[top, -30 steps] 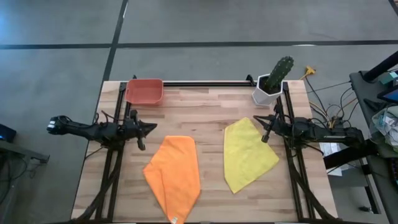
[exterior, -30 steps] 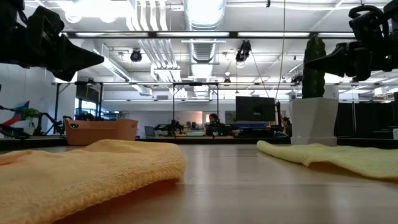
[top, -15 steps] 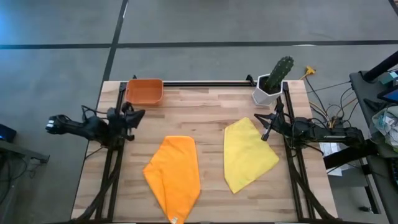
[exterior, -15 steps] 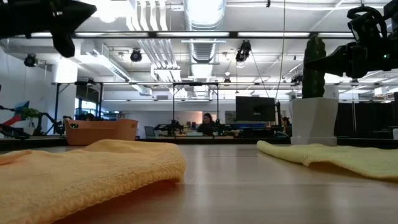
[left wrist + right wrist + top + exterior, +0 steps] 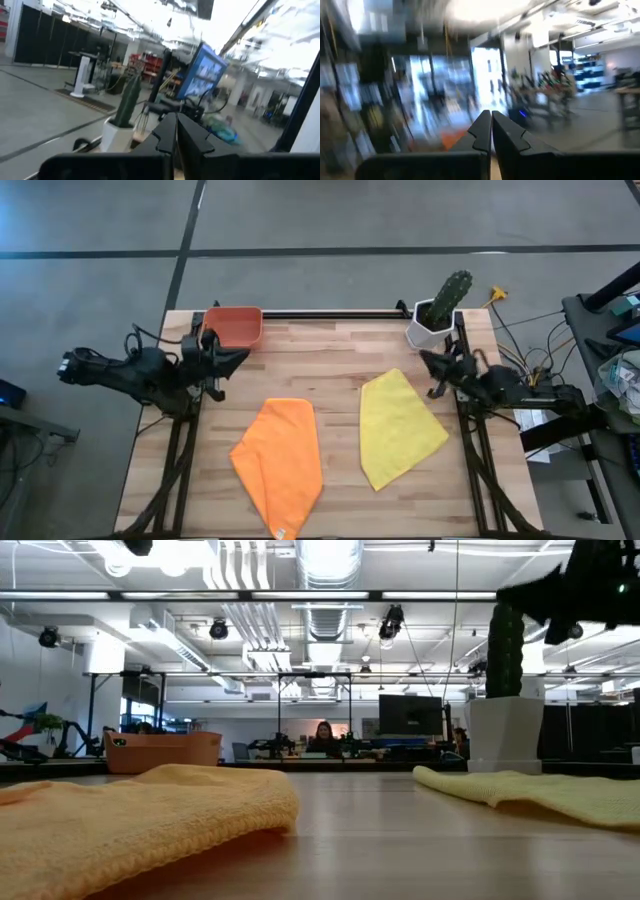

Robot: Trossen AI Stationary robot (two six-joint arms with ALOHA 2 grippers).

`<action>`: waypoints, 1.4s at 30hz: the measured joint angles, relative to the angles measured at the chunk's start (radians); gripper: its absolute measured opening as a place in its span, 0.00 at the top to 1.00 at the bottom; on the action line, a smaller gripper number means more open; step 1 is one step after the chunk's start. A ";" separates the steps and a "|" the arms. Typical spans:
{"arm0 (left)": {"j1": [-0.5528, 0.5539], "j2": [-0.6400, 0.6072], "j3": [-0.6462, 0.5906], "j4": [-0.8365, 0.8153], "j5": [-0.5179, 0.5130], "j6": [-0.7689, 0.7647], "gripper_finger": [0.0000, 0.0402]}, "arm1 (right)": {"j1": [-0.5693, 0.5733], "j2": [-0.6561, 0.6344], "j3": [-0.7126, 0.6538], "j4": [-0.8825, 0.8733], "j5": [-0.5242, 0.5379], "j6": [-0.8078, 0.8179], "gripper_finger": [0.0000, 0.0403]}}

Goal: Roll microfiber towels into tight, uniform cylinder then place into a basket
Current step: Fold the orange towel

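Observation:
The orange towel (image 5: 278,470) lies flat on the wooden table (image 5: 330,355), left of the middle and near the front edge; in the low view the orange towel (image 5: 150,815) fills the near left. The yellow towel (image 5: 398,430) lies flat to its right, also seen low across the table (image 5: 540,795). The red-orange basket (image 5: 232,326) stands at the far left corner. My left gripper (image 5: 241,357) hangs shut in the air beside the basket, its fingers (image 5: 176,131) together and holding nothing. My right gripper (image 5: 426,360) is shut and empty above the yellow towel's far corner.
A white pot with a green cactus (image 5: 440,310) stands at the far right corner, close behind my right gripper. Dark rails (image 5: 330,313) run along the table's far edge and both sides. Bare wood lies between the two towels and in front of the basket.
My left gripper has risen well above the table, out of the low view's top, and has gone toward the far edge, nearer the basket. My right gripper has tipped upward and rolled, rising slightly. Both have stayed shut. The towels have not moved.

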 joint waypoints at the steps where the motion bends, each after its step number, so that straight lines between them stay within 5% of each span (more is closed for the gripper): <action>1: 0.000 0.019 0.020 0.024 0.000 0.000 1.00 | 0.000 0.000 0.000 0.049 0.000 0.045 0.98; 10: 0.000 0.139 0.073 0.377 -0.001 0.003 1.00 | -0.002 0.032 0.015 0.089 0.000 0.325 0.98; 20: 0.001 0.158 0.070 0.403 -0.208 0.132 1.00 | -0.006 0.292 0.302 0.075 0.008 0.140 0.98; 28: -0.001 0.076 0.071 0.371 -0.168 0.026 1.00 | -0.006 0.706 0.769 -0.474 0.011 0.225 0.98; 31: -0.001 0.034 0.090 0.182 -0.112 0.012 1.00 | -0.006 0.851 0.927 -0.638 0.009 0.290 0.98; 36: -0.001 -0.017 0.230 -0.423 -0.016 -0.125 1.00 | -0.006 1.037 1.186 -0.721 -0.001 0.439 0.98; 42: -0.001 0.067 0.454 -0.976 0.188 -0.209 1.00 | -0.006 1.203 1.462 -0.746 -0.003 0.464 0.98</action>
